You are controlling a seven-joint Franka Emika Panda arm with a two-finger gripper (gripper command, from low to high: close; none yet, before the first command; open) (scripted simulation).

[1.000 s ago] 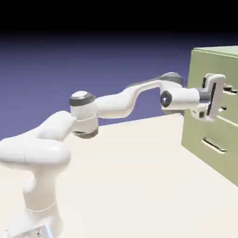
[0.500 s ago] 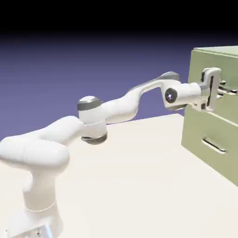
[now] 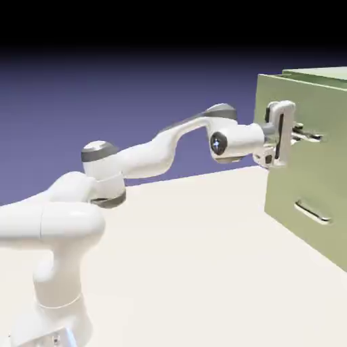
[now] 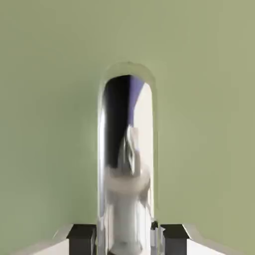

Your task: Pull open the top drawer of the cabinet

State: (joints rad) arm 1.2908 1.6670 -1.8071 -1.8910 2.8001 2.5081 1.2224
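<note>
Cabinet (image 3: 298,196) fills the right edge of the exterior view, standing on the pale desk (image 3: 196,257). Its top drawer (image 3: 271,122) juts out toward the frame's left, proud of the lower panel, so you can judge the pull as under way but not finished. The arm (image 3: 135,159) stretches level from lower left to upper right, lined up with the drawer's travel, which suits a straight pull. Your gripper (image 3: 298,132) is clenched on the silver handle (image 4: 127,149); in the hand view the bar runs up the middle between both dark fingertips (image 4: 82,234).
</note>
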